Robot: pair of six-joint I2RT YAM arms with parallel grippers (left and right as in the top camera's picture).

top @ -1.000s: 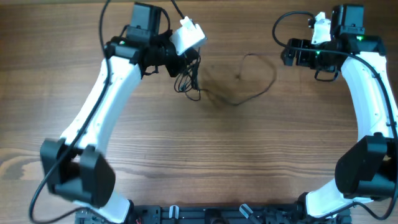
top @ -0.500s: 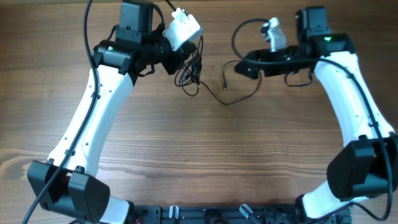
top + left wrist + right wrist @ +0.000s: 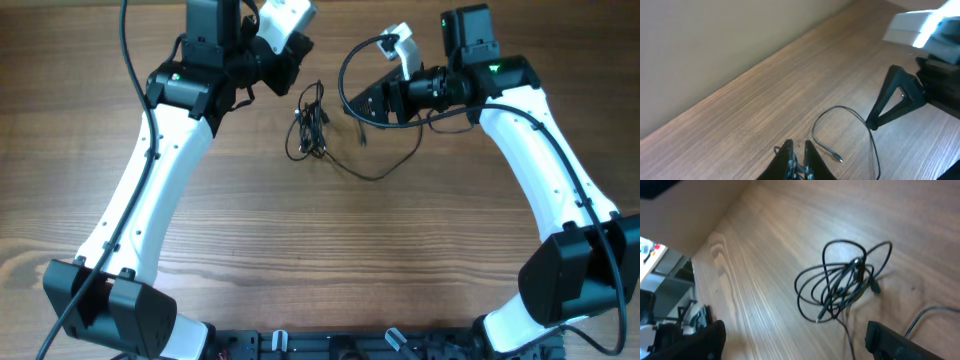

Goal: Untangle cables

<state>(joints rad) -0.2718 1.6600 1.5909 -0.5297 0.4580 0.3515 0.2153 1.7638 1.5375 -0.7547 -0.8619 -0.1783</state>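
The cables (image 3: 309, 124) lie as a small tangled bundle of thin black wire on the wooden table, at the back and just left of centre. One loose strand (image 3: 378, 175) trails right from it, with a plug end (image 3: 838, 159). My left gripper (image 3: 296, 68) sits just behind and left of the bundle. Its fingers (image 3: 797, 145) stand almost together, and I cannot tell whether a strand is pinched. My right gripper (image 3: 363, 103) is open to the right of the bundle, nothing between its wide-spread fingers (image 3: 795, 345). The bundle (image 3: 840, 280) lies ahead of them.
The table (image 3: 320, 260) is brown wood grain. A beige wall (image 3: 715, 45) runs along its far edge. Thick black arm cables (image 3: 350, 65) loop above the right gripper. Both arm bases stand at the near edge.
The right arm has swung left until its gripper is beside the bundle. The left gripper has drawn back toward the far edge, and the bundle that hung below it now lies apart on the table.
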